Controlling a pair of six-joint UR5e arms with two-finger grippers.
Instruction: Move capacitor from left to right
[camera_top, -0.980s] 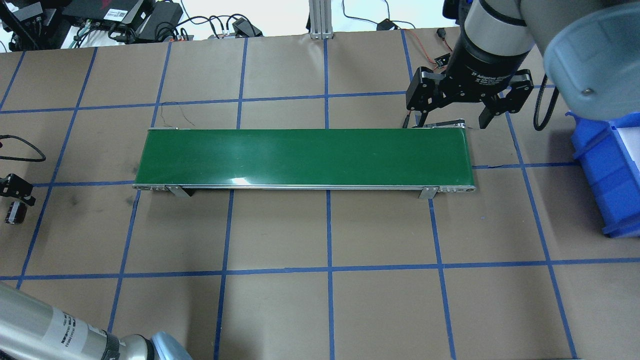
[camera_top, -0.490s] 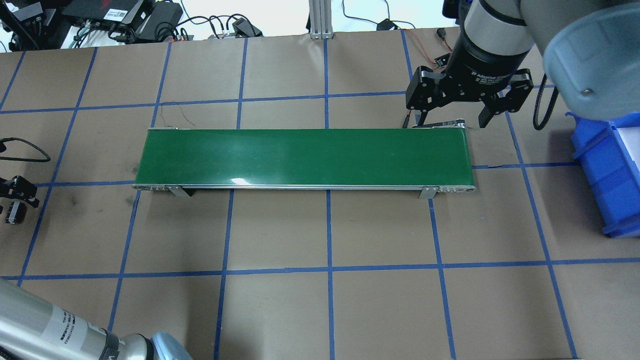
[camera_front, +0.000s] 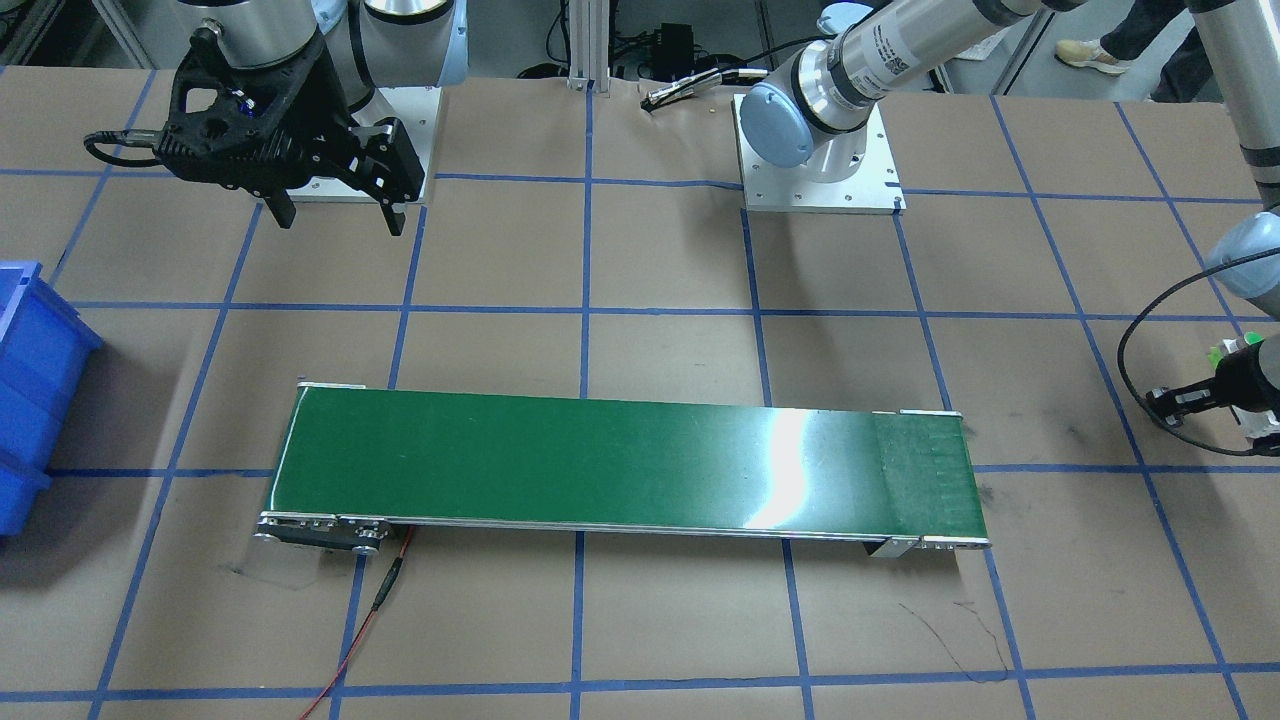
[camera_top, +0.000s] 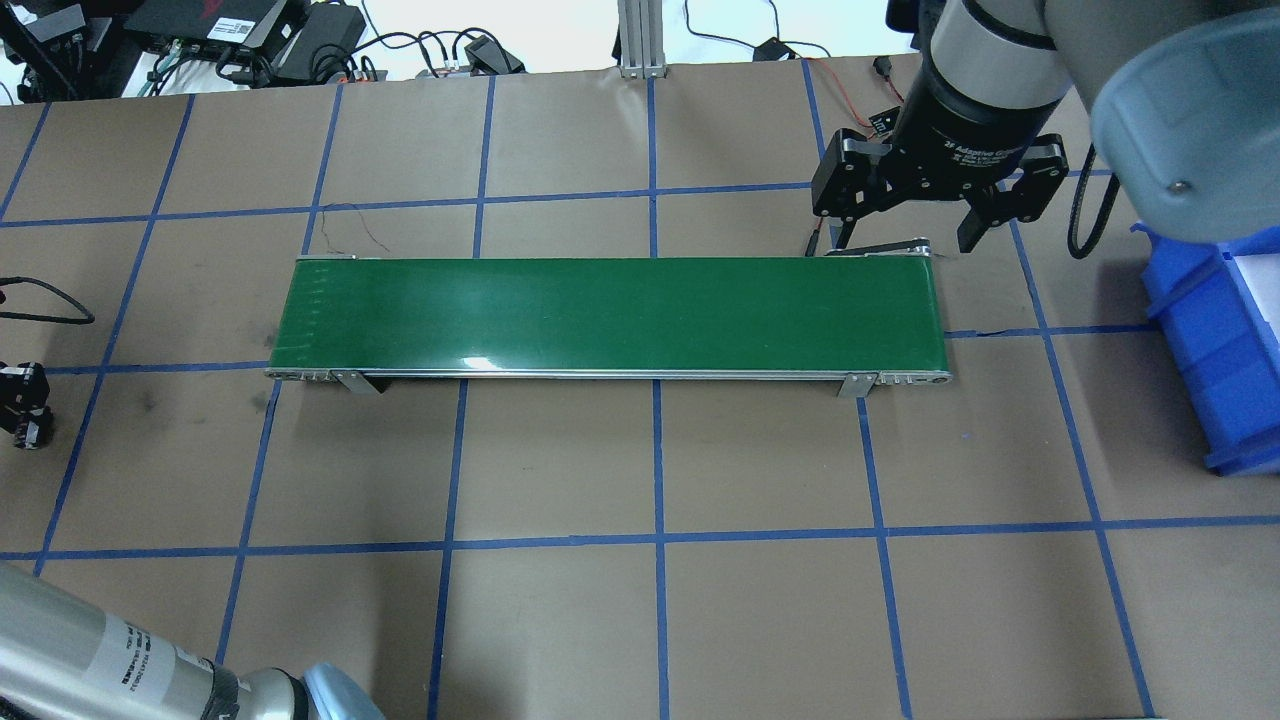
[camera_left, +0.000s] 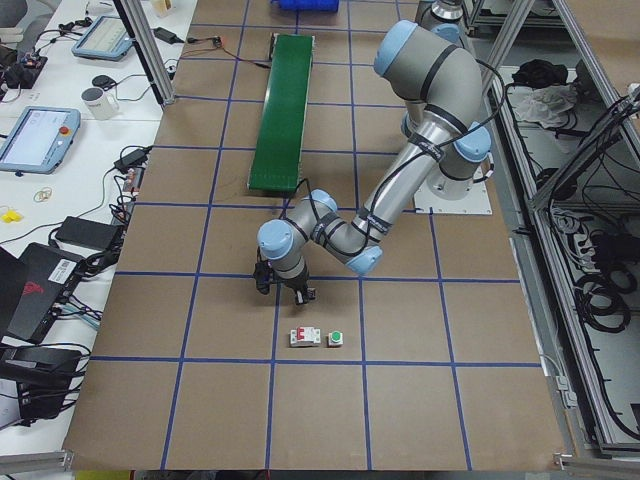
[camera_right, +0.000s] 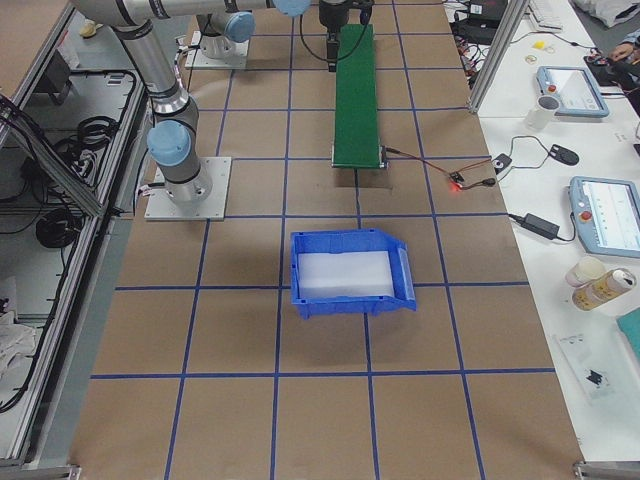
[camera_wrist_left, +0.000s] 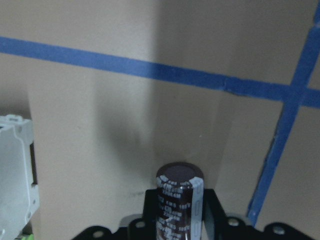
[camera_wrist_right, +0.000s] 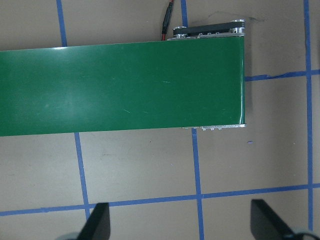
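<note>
Slightly lower and closer to the overhead view's left edge than half a second ago, the left fingers (camera_top: 20, 392) are now partly cut off by the frame. A ribbed seam (camera_top: 310, 310) has also come into sight at the left end of the belt (camera_top: 620, 315). The right fingers (camera_top: 976, 232) have hardly shifted; they are spread wide, holding nothing, above the belt's far right corner.

The left wrist view shows the left fingers closing on the capacitor (camera_wrist_left: 179, 197), with a black pad at each side of its dark body. Its round end points out over the bare table (camera_top: 760, 460). The capacitor is at the table's left end, well apart from the belt.

Counted: one capacitor, one belt and one blue bin (camera_right: 403, 278) at the table's right end. One white switch block (camera_left: 305, 337) and one green button (camera_left: 336, 338) lie side by side near the left fingers. Two arms are in view.
</note>
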